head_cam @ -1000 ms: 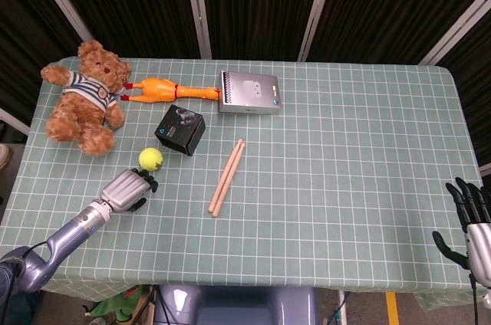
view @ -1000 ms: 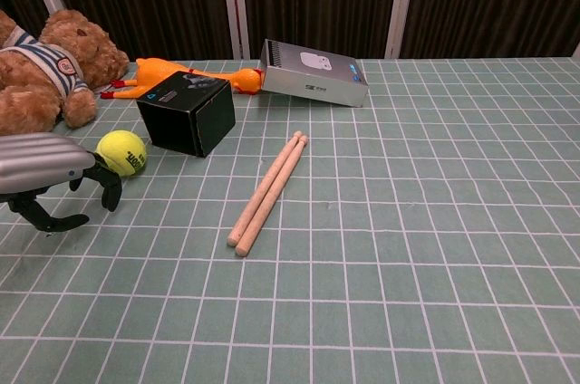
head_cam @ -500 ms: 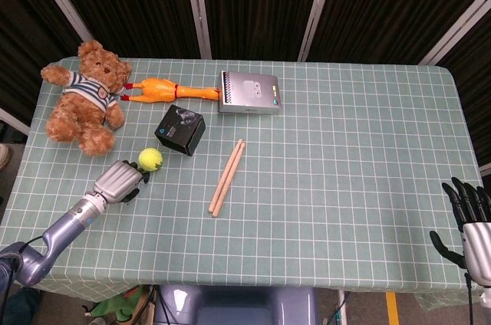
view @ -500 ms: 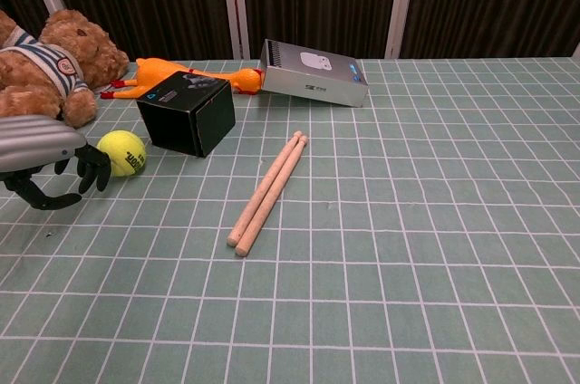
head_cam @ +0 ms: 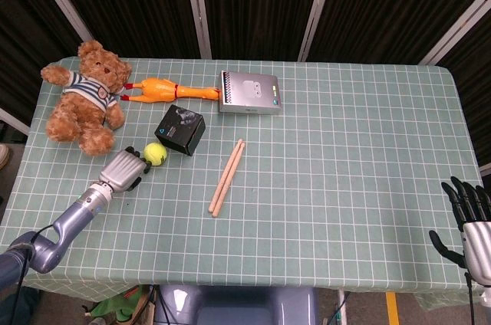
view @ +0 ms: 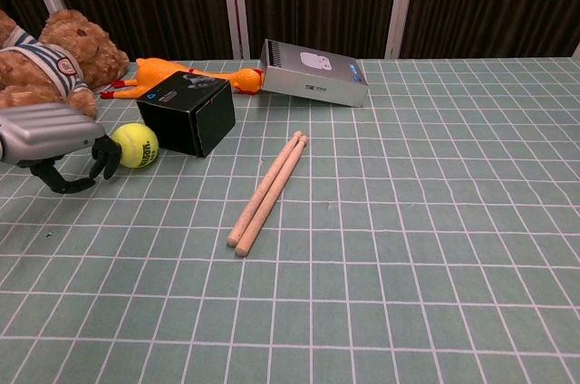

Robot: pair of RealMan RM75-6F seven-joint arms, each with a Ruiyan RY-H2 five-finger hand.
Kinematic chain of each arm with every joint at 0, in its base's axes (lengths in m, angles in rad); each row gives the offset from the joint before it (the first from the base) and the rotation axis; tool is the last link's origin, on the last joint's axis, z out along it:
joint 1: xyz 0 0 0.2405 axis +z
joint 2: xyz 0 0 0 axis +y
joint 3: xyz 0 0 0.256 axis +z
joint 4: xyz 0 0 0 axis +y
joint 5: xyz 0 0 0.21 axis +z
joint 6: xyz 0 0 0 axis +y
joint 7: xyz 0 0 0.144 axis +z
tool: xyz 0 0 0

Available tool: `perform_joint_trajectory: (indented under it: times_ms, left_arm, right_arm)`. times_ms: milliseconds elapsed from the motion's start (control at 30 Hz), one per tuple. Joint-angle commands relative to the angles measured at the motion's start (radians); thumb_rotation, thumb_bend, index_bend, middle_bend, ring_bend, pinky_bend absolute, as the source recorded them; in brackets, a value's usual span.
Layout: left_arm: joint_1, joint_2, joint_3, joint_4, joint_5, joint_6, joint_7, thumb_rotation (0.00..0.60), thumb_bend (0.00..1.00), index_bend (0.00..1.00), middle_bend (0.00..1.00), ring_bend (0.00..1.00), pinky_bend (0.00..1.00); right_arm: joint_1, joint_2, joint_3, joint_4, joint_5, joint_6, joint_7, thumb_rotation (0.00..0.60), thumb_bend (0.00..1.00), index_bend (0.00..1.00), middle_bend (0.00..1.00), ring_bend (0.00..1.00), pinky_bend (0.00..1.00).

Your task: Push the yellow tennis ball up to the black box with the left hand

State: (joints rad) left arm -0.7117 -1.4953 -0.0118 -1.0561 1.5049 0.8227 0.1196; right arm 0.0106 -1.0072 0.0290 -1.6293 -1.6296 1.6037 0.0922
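Note:
The yellow tennis ball [head_cam: 156, 153] [view: 135, 145] lies at the near left corner of the black box [head_cam: 180, 129] [view: 186, 114], touching it or nearly so. My left hand [head_cam: 125, 170] [view: 54, 139] is just left of the ball and low over the cloth. Its bent fingertips [view: 104, 162] are against the ball's left side, and it holds nothing. My right hand [head_cam: 468, 218] hangs off the table's near right corner with its fingers spread and empty; the chest view does not show it.
A teddy bear [head_cam: 83, 96] sits left of the box, close behind my left hand. A rubber chicken [head_cam: 165, 90] and a grey box [head_cam: 249, 93] lie behind. Two wooden drumsticks [head_cam: 227, 176] lie right of the black box.
My left hand has moved forward and right, rolling the ball from open cloth up to the black box's corner. The right hand has barely moved.

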Motion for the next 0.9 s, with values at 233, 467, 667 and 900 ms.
perform_joint_trajectory:
  times_ms: [233,467,667,900]
  left_arm:
    - [-0.056,-0.072,-0.051,0.084,-0.073,-0.077,0.014,0.6,0.42,0.48,0.46,0.27,0.13]
    - [-0.071,-0.102,-0.047,0.107,-0.066,-0.066,0.021,0.6,0.42,0.48,0.43,0.25,0.13]
    - [-0.068,-0.117,-0.037,0.119,-0.067,-0.057,0.037,0.6,0.42,0.41,0.27,0.09,0.07]
    - [-0.059,-0.143,-0.037,0.163,-0.079,-0.031,0.099,0.6,0.42,0.23,0.07,0.0,0.0]
  right_arm:
    - [-0.001,0.009,-0.002,0.004,-0.002,0.002,0.023,0.6,0.34,0.0,0.0,0.0,0.0]
    - [-0.002,0.01,-0.007,0.001,-0.01,0.001,0.02,0.6,0.34,0.0,0.0,0.0,0.0]
    - [-0.006,0.01,-0.01,0.0,-0.012,0.005,0.019,0.6,0.34,0.0,0.0,0.0,0.0]
    - [-0.004,0.011,-0.012,-0.003,-0.01,-0.003,0.013,0.6,0.34,0.0,0.0,0.0,0.0]
